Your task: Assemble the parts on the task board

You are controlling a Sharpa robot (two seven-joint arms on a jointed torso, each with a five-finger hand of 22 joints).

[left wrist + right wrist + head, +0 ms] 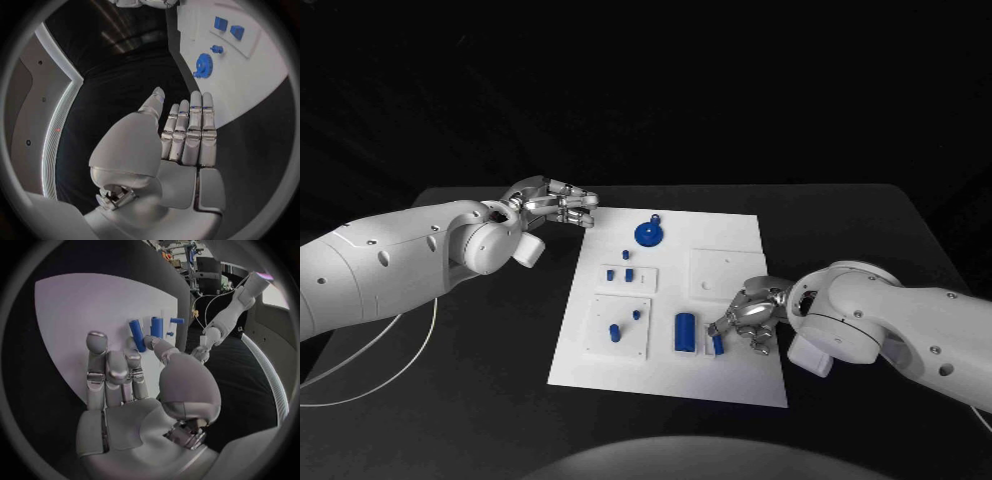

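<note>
Right robot hand [750, 318] rests on the near right part of the task board [733, 232], fingers closed and holding a thin blue bar [717, 344], beside a blue cylinder [685, 331]. Blue gear [651, 233] lies farther back. Left robot hand [554, 203] hovers over the worktop [488, 340] beyond the board's far left corner, fingers straight, empty

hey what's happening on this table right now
A two-armed robot is assembling small blue parts on a white task board. Its right hand hovers over the board's near right side beside a blue cylinder, holding a thin blue bar. The left hand waits open off the board's far left corner, near a blue gear.
</note>
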